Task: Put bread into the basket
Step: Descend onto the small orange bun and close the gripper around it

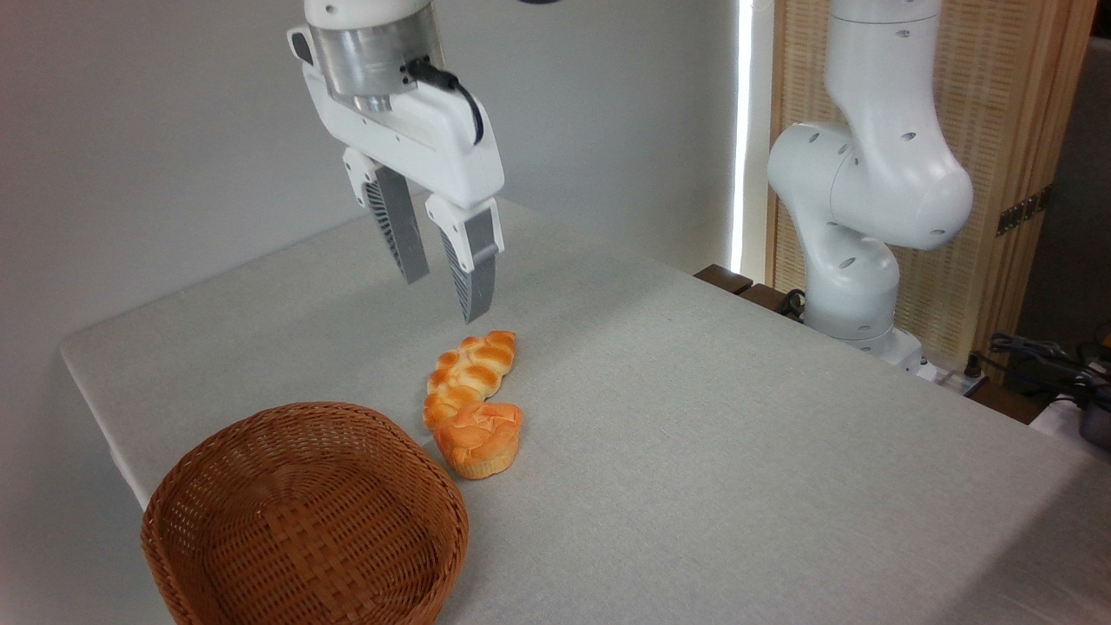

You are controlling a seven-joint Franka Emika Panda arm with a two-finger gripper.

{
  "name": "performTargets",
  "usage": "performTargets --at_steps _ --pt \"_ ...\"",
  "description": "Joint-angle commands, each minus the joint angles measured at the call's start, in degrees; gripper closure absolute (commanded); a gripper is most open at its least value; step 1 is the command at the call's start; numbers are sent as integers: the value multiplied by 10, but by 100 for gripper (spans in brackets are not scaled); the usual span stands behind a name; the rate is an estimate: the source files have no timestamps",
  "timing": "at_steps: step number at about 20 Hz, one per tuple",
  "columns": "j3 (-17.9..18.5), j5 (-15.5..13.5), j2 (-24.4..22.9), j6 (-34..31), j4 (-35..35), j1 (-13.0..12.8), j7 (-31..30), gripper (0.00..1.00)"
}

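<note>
The bread point(480, 438), a small orange-golden bun with a knotted top, sits on the grey tablecloth just right of the basket. The basket point(304, 516), round reddish-brown wicker, stands at the table's near left corner with nothing in it. My gripper point(444, 299) hangs open in the air above and behind the bun, over the far end of the braided loaf, with nothing between its fingers point(473, 269). It touches neither bread nor table.
A longer braided golden loaf point(470, 373) lies against the bun's far side. The robot's white base point(855, 217) stands at the table's right back edge, with cables beside it. The table's left edge runs close to the basket.
</note>
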Motion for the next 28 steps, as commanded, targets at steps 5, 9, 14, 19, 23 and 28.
performTargets --at_steps 5,9,14,19,23,28 --pt "5 1 -18 105 -116 -1 41 0" --pt "5 1 -18 157 -167 -1 49 0" --pt "1 0 -11 217 -205 -6 49 0" --pt "-2 1 7 223 -211 -15 50 0" --pt "-2 16 25 232 -211 -15 49 0" --pt "-3 19 45 246 -211 -16 49 0"
